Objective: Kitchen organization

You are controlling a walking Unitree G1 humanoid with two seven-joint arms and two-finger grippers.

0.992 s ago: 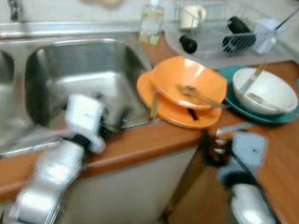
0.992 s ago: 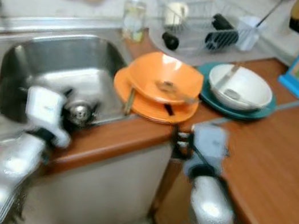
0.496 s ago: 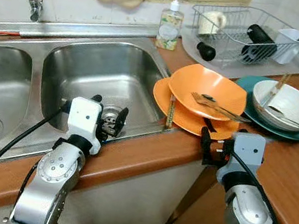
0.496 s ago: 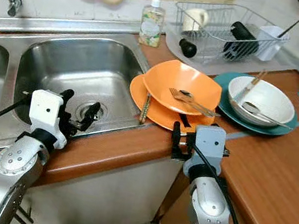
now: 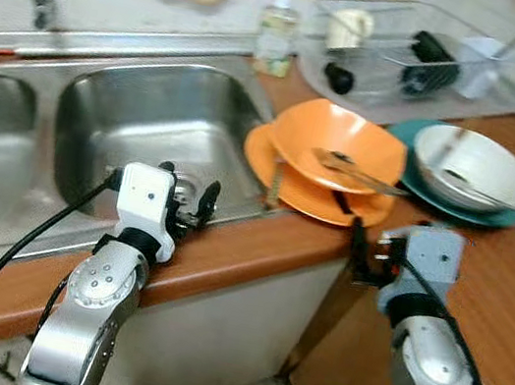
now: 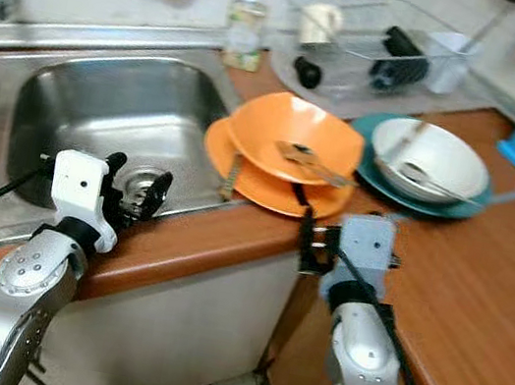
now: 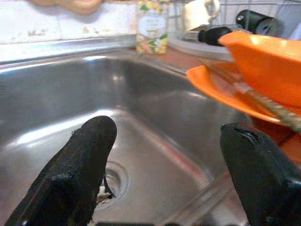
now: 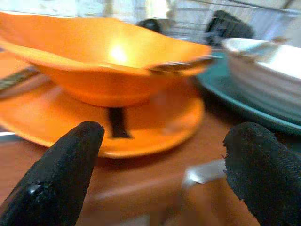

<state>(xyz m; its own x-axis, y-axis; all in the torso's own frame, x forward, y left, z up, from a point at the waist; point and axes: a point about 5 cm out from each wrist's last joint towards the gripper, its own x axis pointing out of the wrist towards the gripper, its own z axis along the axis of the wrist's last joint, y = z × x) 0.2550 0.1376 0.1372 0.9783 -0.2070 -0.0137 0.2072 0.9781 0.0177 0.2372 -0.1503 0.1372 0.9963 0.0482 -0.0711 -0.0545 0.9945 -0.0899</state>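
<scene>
View shifted; orange bowl (image 5: 341, 145) on orange plate (image 5: 290, 180), utensils probably inside.

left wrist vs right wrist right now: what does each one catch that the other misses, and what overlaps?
Left wrist: the steel sink basin with its drain, the soap bottle on the ledge behind it, and the left gripper with fingers apart.

Right wrist: the white bowl on the teal plate, the wooden counter, and the right gripper, also with fingers apart.

Both: the orange bowl sitting on the orange plate, and the dish rack behind.
</scene>
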